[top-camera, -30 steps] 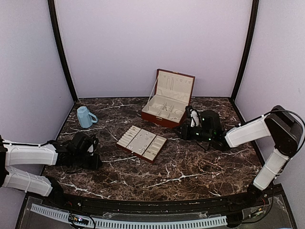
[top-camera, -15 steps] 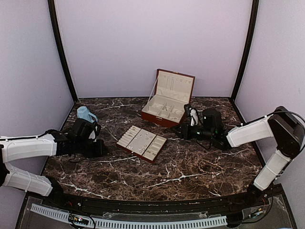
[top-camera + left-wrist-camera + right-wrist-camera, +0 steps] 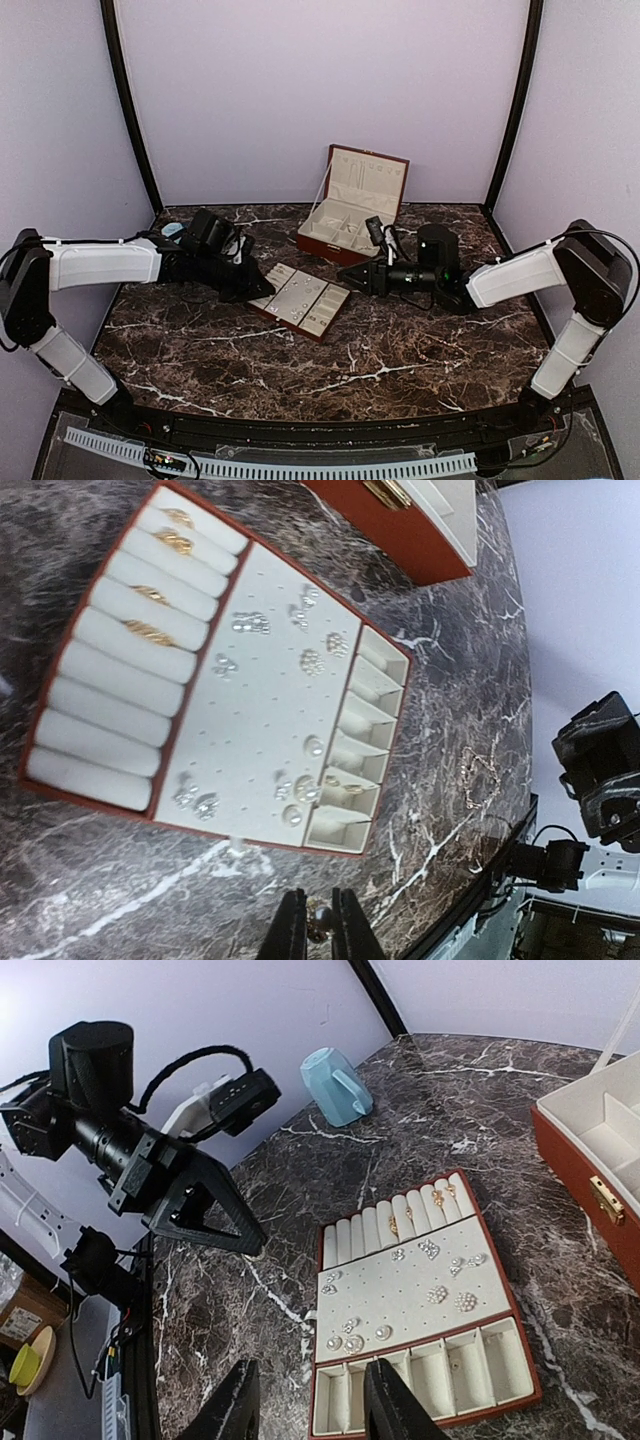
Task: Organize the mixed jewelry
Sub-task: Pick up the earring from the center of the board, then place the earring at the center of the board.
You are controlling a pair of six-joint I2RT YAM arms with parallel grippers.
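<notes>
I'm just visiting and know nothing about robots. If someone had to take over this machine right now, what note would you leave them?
Left gripper: shut on a small pearl piece, over the table just off the tray.
Right gripper: open, empty, at the tray's compartment end.
Done: gold rings sit in the roll slots; sparkly studs and pearls are on the middle panel.
Left: place the held piece. What looks like a thin chain lies on the table beside the tray. The hinged box stands open behind.
</notes>
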